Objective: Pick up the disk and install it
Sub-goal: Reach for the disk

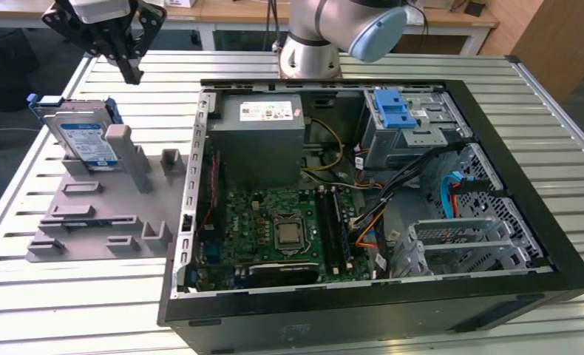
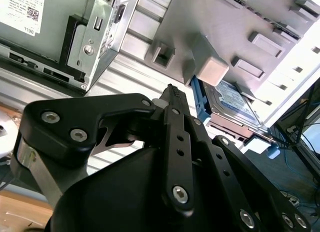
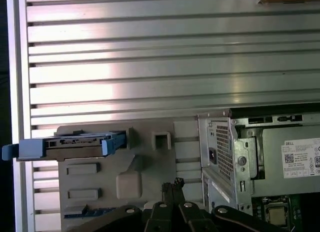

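1. Gripper [image 1: 131,72]: the black multi-link end effector has its two fingers pressed together, tip to tip, with nothing between them. This reads the same in both wrist views [image 2: 172,92] [image 3: 172,186]. It hangs above the fixture area, well clear of the disk and touching nothing.

2. Disk [image 1: 80,140]: the flat rectangular silver-metal drive with a blue-and-white label and blue plastic side rails stands on its short edge, tilted slightly back. The first wrist view shows it edge-on [image 3: 80,144]. It is not installed.

3. Support: a pale grey upright post [image 1: 120,140] stands just in front of the disk's label face. Judgement: post and slot keep the disk on edge, so its upper edge and rails stay exposed to a grasp from above.

4. Fixture: the disk sits at the far end of a grey moulded fixture plate [image 1: 94,222] with several raised blocks and slots. The plate lies flat just beside the case, on the exterior view's left.

5. Case: the black open computer case [image 1: 371,310] lies on its side with the interior facing up. Judgement: this orientation gives access to the bays from above.

6. Interior: a metal drive cage with a blue plastic latch [image 1: 395,111] sits at the far corner. The grey power-supply box [image 1: 262,140] is beside it, nearer the fixture.

7. Surface: everything rests on a slatted aluminium table [image 1: 75,310].
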Motion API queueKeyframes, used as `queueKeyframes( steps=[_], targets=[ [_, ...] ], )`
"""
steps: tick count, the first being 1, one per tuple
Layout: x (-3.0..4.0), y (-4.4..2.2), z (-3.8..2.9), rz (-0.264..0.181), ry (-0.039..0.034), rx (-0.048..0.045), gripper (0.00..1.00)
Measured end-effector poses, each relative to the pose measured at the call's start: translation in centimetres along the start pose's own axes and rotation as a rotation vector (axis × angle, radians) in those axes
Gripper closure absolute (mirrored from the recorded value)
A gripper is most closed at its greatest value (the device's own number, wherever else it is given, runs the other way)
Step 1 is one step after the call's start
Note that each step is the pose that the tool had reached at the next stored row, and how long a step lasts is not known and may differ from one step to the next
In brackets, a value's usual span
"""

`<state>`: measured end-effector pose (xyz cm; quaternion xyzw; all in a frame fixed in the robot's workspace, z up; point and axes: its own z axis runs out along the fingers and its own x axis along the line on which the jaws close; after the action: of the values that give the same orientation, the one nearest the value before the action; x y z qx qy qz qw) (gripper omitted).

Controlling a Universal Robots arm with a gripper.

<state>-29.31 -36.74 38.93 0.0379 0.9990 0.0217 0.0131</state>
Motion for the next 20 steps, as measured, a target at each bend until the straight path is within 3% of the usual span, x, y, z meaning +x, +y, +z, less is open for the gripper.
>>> queueKeyframes(
  steps=[20],
  targets=[
    [2.0,0.67,0.08,0.0,0.0,0.0,0.89]
  ],
)
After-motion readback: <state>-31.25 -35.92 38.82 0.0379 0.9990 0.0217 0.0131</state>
